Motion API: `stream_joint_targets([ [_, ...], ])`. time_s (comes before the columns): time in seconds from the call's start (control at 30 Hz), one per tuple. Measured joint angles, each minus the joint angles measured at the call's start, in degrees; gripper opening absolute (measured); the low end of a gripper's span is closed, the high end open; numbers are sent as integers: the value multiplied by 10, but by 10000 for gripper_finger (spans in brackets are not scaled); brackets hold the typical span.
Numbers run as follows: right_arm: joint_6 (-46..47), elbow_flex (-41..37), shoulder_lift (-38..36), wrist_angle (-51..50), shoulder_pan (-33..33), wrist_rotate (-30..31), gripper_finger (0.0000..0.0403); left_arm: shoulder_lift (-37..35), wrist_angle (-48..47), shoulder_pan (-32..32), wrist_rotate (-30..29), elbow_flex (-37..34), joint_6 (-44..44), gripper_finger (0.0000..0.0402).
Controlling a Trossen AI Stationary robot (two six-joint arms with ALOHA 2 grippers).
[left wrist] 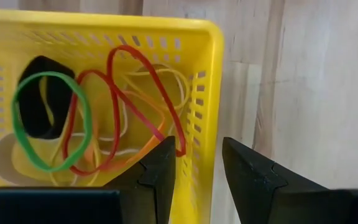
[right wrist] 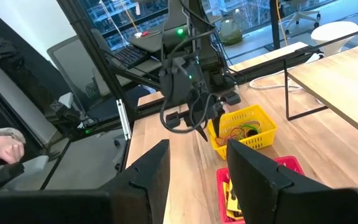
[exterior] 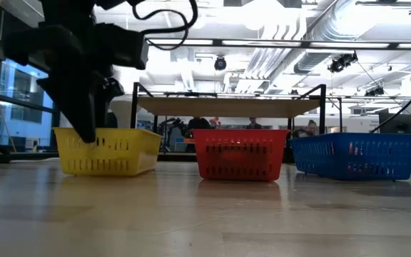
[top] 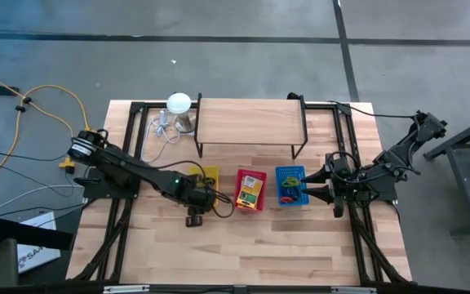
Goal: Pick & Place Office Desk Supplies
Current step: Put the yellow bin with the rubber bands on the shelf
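My left gripper (left wrist: 199, 168) is open and points down at the yellow basket (left wrist: 104, 25). One finger stands inside its wall (left wrist: 207, 118) near a corner and the other outside; no touch shows. In the basket lie a green rubber band (left wrist: 17, 106), red and orange bands (left wrist: 114, 62) and a black object (left wrist: 42, 93). In the high view this gripper (top: 201, 198) is at the yellow basket's (top: 210, 174) near side. My right gripper (top: 326, 190) is open and hovers right of the blue basket (top: 277, 186). In the red basket (top: 238, 184) are yellow-and-green card boxes (top: 250, 194).
The three baskets stand in a row mid-table: yellow (exterior: 109, 153), red (exterior: 241, 153), blue (exterior: 355, 157). Behind them stands a wooden shelf on black legs (top: 250, 122). A white round-topped object (top: 179, 103) with a cable sits left of it. Bare tabletop lies toward the near edge.
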Motion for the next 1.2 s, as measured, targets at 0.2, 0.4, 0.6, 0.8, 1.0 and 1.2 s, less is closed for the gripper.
stream_joint_targets([
  [0.2, 0, 0, 0, 0, 0, 0, 146, 24, 15, 0, 13, 0, 0, 126],
  [0.4, 0, 0, 0, 0, 0, 0, 146, 32, 17, 0, 19, 0, 0, 126],
  [0.6, 0, 0, 0, 0, 0, 0, 146, 32, 16, 0, 19, 0, 0, 126],
  [0.8, 0, 0, 0, 0, 0, 0, 146, 32, 14, 0, 19, 0, 0, 126],
  [1.0, 0, 0, 0, 0, 0, 0, 146, 32, 9, 0, 19, 0, 0, 122],
  [1.2, 0, 0, 0, 0, 0, 0, 146, 32, 8, 0, 19, 0, 1, 87],
])
